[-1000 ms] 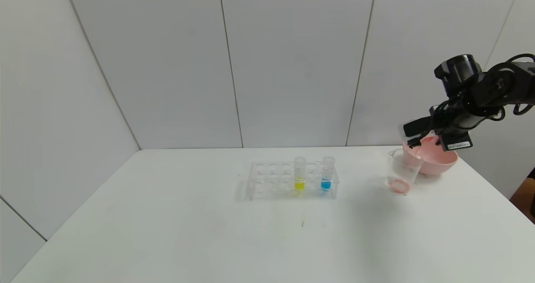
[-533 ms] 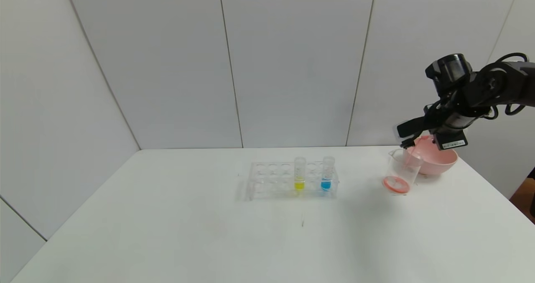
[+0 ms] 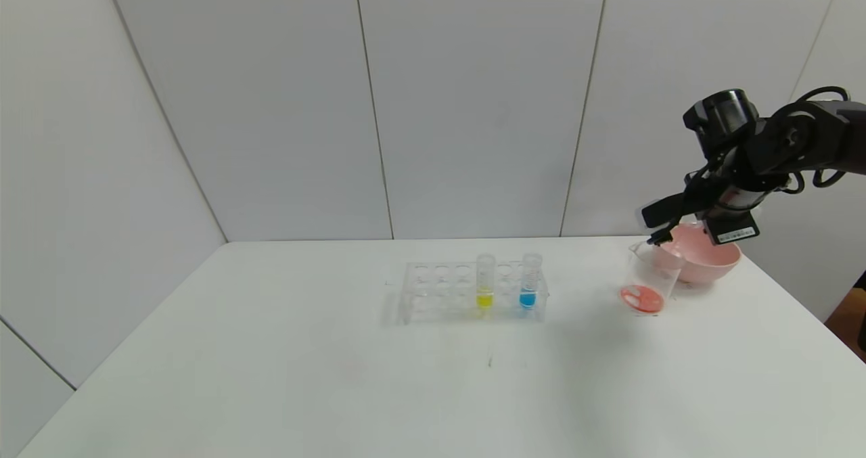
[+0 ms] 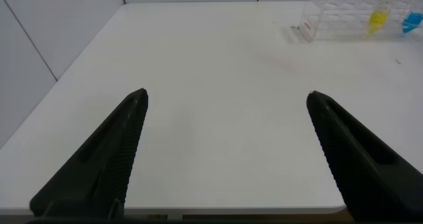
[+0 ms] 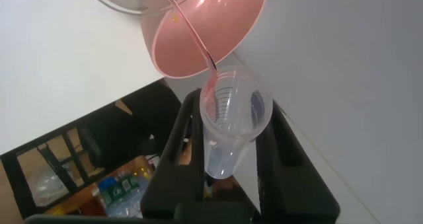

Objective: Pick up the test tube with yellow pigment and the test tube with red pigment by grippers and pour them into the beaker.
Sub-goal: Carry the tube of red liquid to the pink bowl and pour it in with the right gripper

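Right hand [image 3: 659, 236]: raised over the beaker [image 3: 651, 279] at the table's [image 3: 270, 377] far right, closed on the test tube with red pigment [image 5: 228, 128].
Head view only: rack [image 3: 472, 291] mid-table; beaker standing just in front of the pink bowl [image 3: 703, 258], red liquid pooled at its bottom; held tube too small to make out.
Right wrist view only: tube clamped between two black fingers [image 5: 182, 141], tipped mouth-down, almost drained, thin red stream leaving its ridged rim.
Test tube with yellow pigment [image 3: 485, 281]: upright in the rack, yellow liquid at its bottom, beside a blue-liquid tube [image 3: 530, 281].
Left hand [image 4: 225, 151]: raised just short of the table's near edge at the left, well apart from the rack, fingers spread wide, holding nothing; shown in left wrist view only.
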You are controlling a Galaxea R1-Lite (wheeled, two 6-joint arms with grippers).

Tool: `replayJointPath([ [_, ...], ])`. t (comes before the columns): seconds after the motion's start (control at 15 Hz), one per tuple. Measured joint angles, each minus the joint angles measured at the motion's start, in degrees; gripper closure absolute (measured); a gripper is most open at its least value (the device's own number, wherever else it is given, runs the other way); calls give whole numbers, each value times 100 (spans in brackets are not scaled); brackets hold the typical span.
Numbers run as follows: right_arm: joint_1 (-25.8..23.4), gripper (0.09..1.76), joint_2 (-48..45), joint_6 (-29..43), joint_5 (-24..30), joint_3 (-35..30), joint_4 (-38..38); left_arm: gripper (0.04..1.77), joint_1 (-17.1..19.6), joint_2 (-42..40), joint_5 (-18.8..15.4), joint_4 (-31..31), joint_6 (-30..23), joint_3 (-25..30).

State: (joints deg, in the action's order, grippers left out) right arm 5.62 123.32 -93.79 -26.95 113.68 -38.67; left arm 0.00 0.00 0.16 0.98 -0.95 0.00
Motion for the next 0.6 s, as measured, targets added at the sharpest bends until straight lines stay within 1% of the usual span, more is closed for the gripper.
replayJointPath([
  [0.2, 27, 134, -2, -26, -219, -9, -6, 9, 0, 0, 0, 0, 0, 0],
  [0.6, 91, 134, 0, -24, -224, -43, -57, 9, 0, 0, 0, 0, 0, 0],
])
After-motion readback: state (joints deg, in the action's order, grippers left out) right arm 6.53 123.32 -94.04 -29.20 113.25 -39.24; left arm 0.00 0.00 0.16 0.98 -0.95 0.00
